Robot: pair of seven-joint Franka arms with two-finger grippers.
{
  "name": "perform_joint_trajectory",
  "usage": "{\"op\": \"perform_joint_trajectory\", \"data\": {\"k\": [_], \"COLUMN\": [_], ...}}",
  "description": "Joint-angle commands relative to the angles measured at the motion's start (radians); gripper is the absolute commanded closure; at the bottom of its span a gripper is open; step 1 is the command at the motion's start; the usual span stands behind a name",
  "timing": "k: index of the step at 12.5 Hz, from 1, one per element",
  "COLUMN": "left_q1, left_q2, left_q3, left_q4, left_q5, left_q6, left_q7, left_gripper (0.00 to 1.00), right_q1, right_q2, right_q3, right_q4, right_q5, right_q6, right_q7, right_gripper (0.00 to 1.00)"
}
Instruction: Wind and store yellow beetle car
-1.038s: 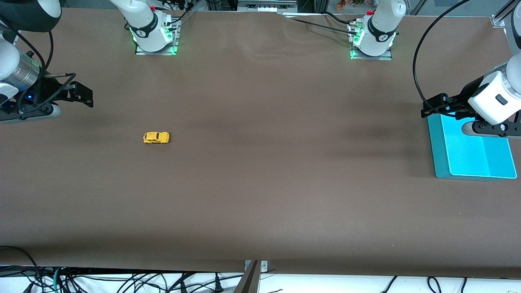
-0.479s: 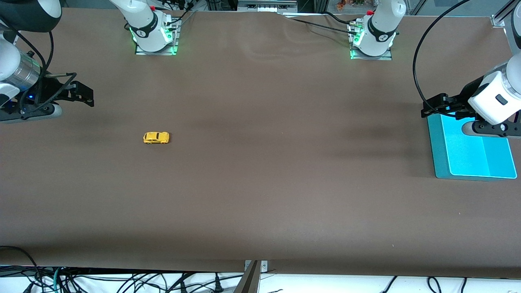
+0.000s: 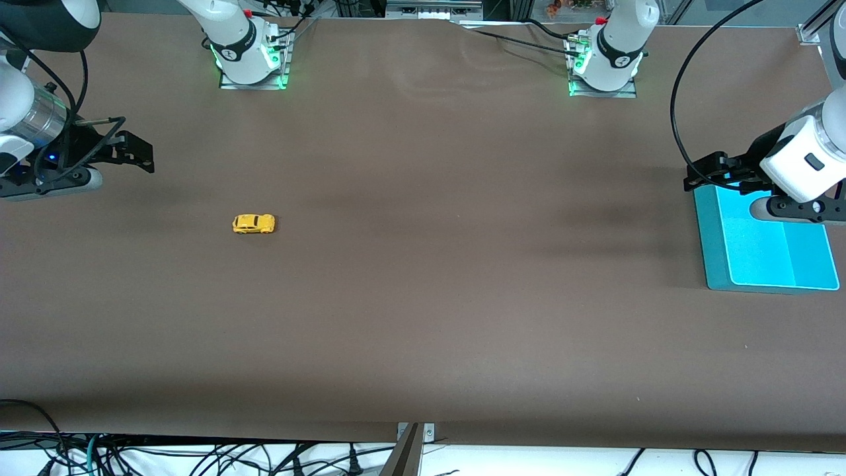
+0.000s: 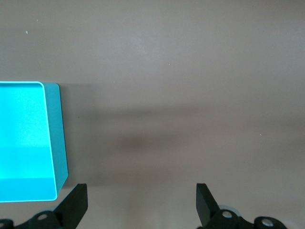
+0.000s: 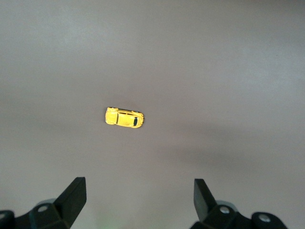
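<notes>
The yellow beetle car (image 3: 253, 224) stands alone on the brown table, toward the right arm's end. It also shows in the right wrist view (image 5: 124, 117), ahead of the fingers and apart from them. My right gripper (image 3: 140, 158) hovers open and empty over the table near that end, short of the car; in its own view (image 5: 139, 188) the jaws stand wide. My left gripper (image 3: 697, 178) is open and empty over the edge of a teal tray (image 3: 760, 261); its own view (image 4: 141, 191) shows bare table between the jaws.
The teal tray's wall shows in the left wrist view (image 4: 55, 138); the tray holds nothing and lies at the left arm's end of the table. The two arm bases (image 3: 248, 56) (image 3: 605, 59) stand along the table's back edge.
My right gripper has stayed where it was. The car and the left arm have not moved.
</notes>
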Motion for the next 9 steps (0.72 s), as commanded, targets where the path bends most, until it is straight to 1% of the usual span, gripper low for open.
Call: {"op": "perform_joint_trajectory", "data": {"k": [1,4,5,6,9], "left_q1": [-0.001,0.001,0.001,-0.002,0.001], "left_q2": [0.016,0.016,0.018,0.018,0.018], "left_q3": [0.000,0.002,0.002,0.002,0.002], "left_q4": [0.033,0.033,0.033,0.033,0.033], "left_q5": [-0.016,-0.016,-0.016,-0.016,-0.016], "left_q6": [-0.011,-0.011,-0.011,-0.011,-0.011], "left_q7": [-0.012,-0.010,-0.010,-0.012,-0.009], "left_gripper": [0.00,0.00,0.00,0.00,0.00], "right_q1": [-0.002,-0.002,-0.002,-0.002,-0.002], "right_q2": [-0.019,-0.017,-0.019,-0.017,-0.019], "right_q3": [0.003,0.018,0.059,0.081,0.096], "right_q4": [-0.013,-0.015,-0.022,-0.029,-0.038], "right_q5": [0.008,0.009,0.012,0.012,0.017], "right_q6": [-0.008,-0.014,-0.043,-0.042,-0.040], "right_q7": [-0.015,-0.039,-0.052,-0.052,-0.067], "right_gripper": [0.00,0.00,0.00,0.00,0.00]}}
